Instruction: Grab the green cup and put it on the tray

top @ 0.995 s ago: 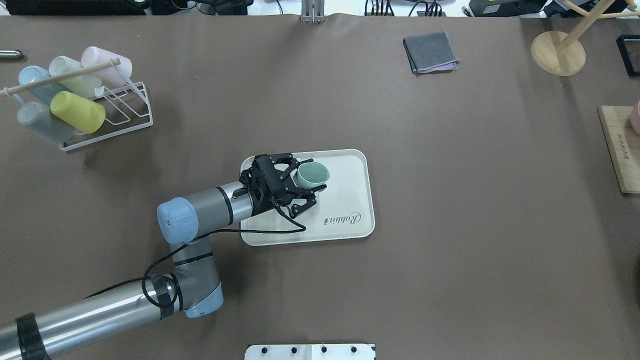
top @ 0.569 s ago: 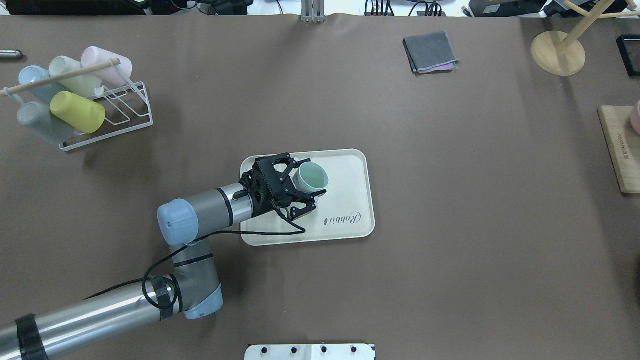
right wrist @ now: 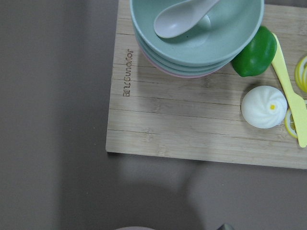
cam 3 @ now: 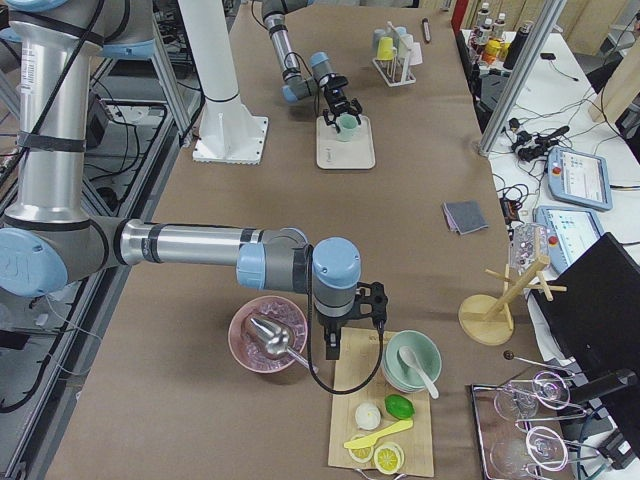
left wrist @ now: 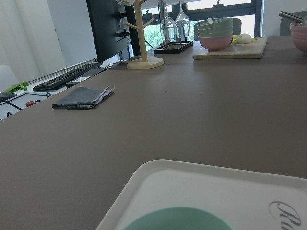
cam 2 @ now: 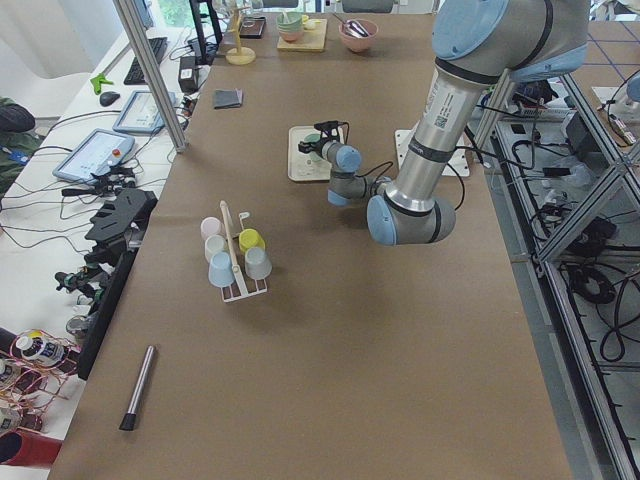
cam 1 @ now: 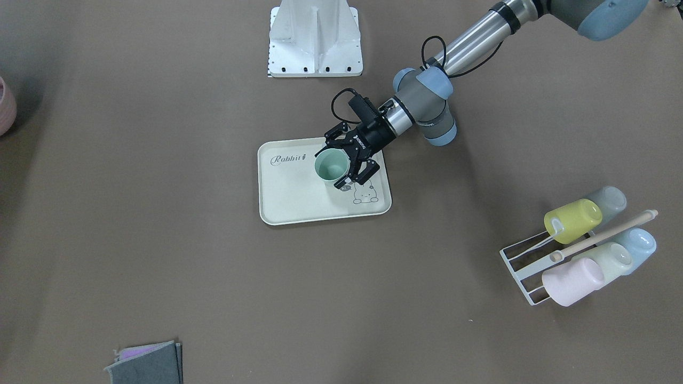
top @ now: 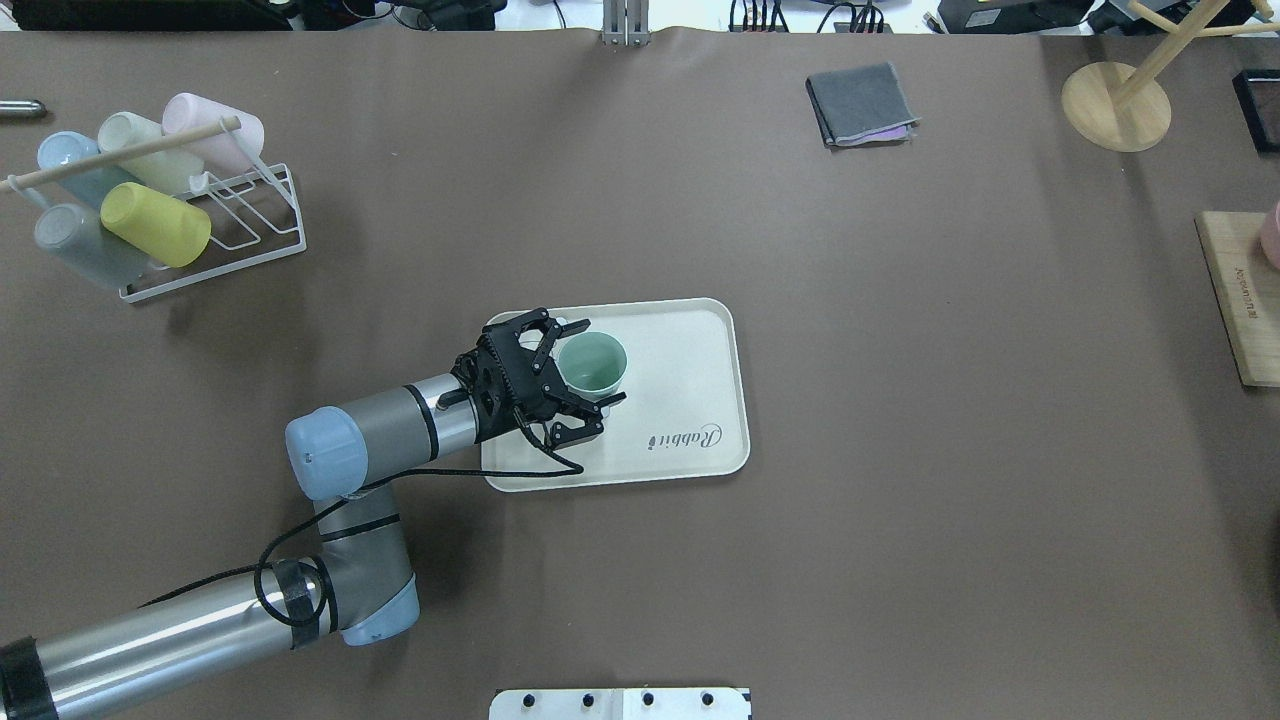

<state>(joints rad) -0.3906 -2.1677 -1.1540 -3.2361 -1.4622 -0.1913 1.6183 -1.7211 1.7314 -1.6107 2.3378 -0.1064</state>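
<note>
The green cup (top: 592, 363) is upright, mouth up, at the left part of the cream "Rabbit" tray (top: 690, 345). My left gripper (top: 588, 363) is open around the green cup, one finger on each side of it. It shows the same way in the front-facing view, cup (cam 1: 330, 165) and tray (cam 1: 291, 200). I cannot tell if the cup's base touches the tray. The left wrist view shows the cup's rim (left wrist: 177, 218) and the tray's corner (left wrist: 192, 167). My right gripper (cam 3: 345, 330) hangs over a wooden board far to the right; it is open.
A white wire rack (top: 215, 215) at far left holds several cups, among them a yellow-green one (top: 155, 223). A folded grey cloth (top: 860, 103) and a wooden stand (top: 1115, 105) lie at the back right. A wooden board (top: 1235, 295) with bowls (right wrist: 196, 33) is at the right edge.
My left gripper has moved left and slightly toward the robot with the green cup and has opened around it, staying over the tray. The cup is now more upright.
</note>
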